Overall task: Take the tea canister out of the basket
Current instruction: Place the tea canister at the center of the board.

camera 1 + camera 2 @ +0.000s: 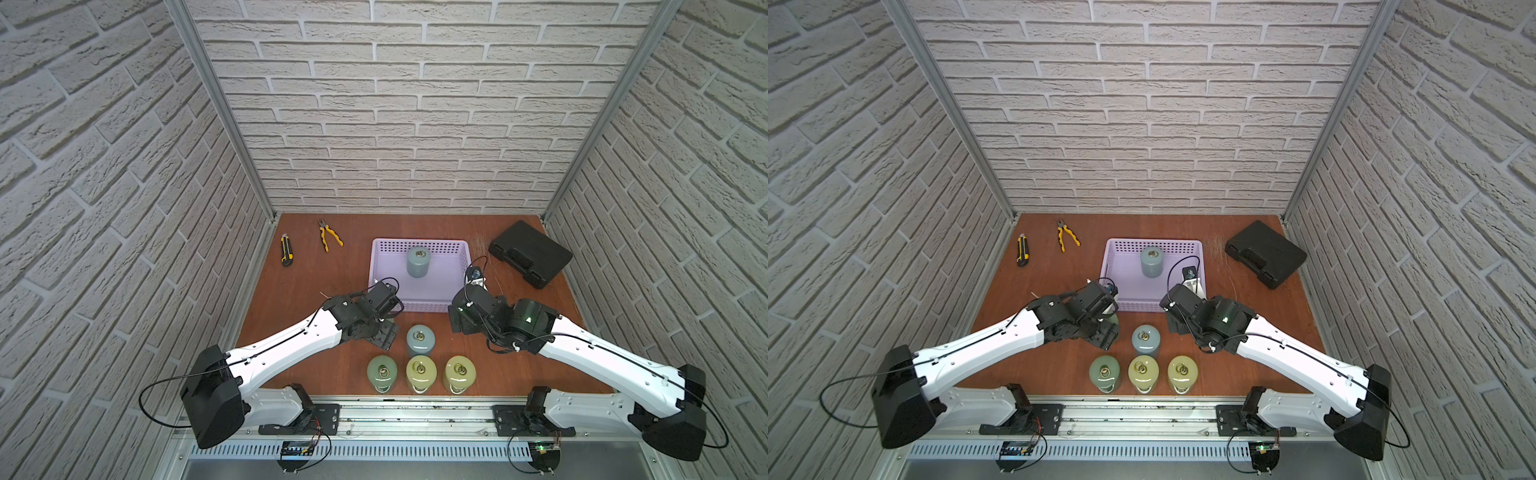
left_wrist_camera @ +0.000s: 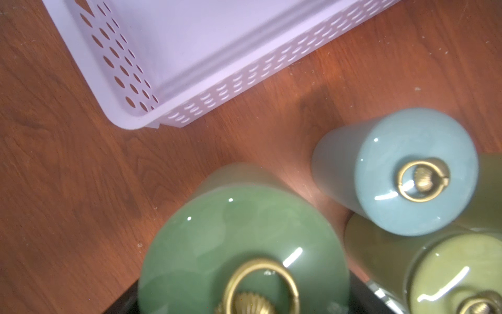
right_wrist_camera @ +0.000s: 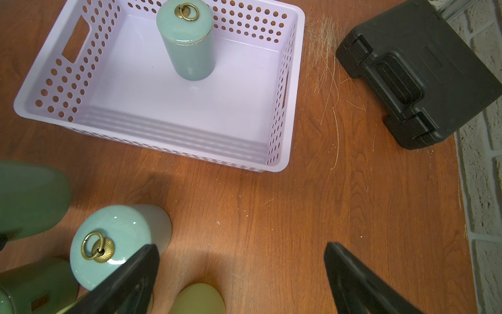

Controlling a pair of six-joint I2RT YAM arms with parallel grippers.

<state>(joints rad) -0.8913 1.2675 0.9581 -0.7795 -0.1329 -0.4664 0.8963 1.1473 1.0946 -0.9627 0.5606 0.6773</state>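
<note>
The grey canister (image 1: 418,262) stands upright in the basket (image 1: 395,247), centre frame in both top views, near its upper wall. Below it, the left gripper (image 1: 384,336) clasps a green canister (image 2: 244,239) — the right gripper (image 3: 241,246) gapes wide, empty.

Bright overhead light streaks glare across the green canister (image 2: 244,239), blurred close to the left wrist lens.
</note>
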